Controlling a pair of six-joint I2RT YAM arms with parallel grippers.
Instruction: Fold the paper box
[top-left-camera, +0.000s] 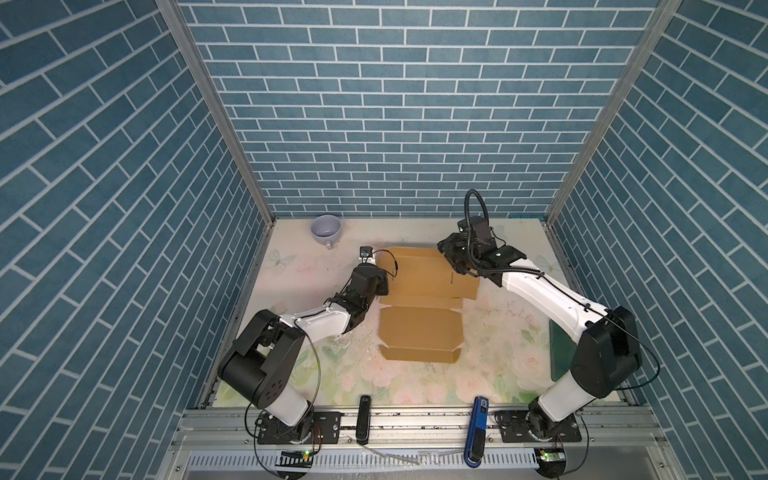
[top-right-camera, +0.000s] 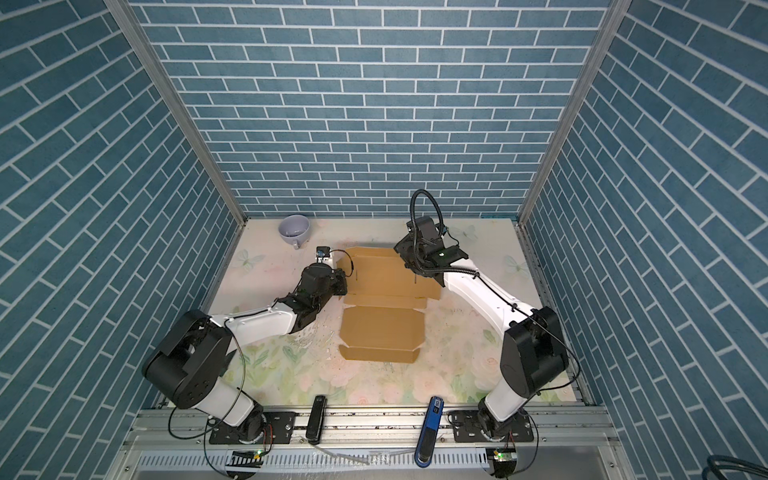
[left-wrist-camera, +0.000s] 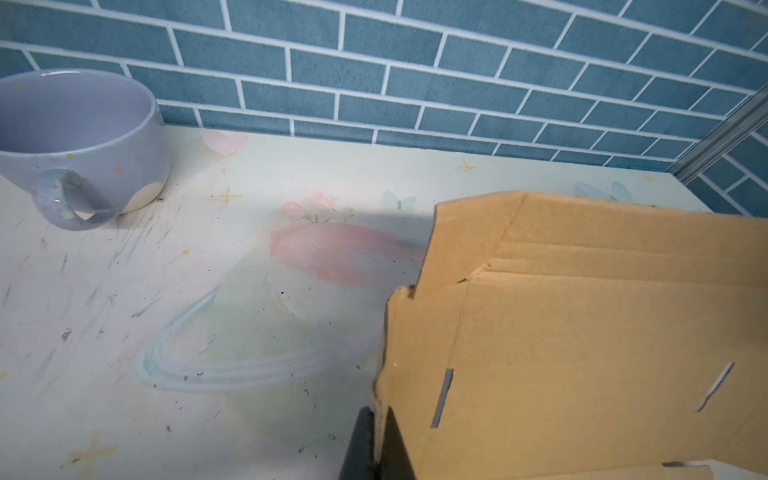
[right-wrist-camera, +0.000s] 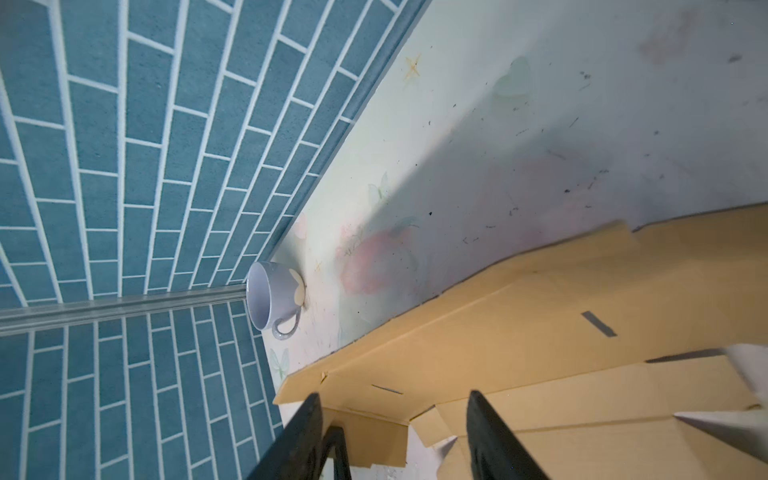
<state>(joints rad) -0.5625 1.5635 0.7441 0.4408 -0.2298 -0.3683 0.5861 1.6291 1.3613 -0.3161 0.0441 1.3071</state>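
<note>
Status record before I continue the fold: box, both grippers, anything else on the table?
paper box: still an open blank with its back part held up off the table, not yet formed into a box
left gripper: jaws shut on the paper box, at its left edge
right gripper: jaws open, at the far right part of the blank, holding nothing
mug: lilac, upright, far left corner, apart from the blank
</note>
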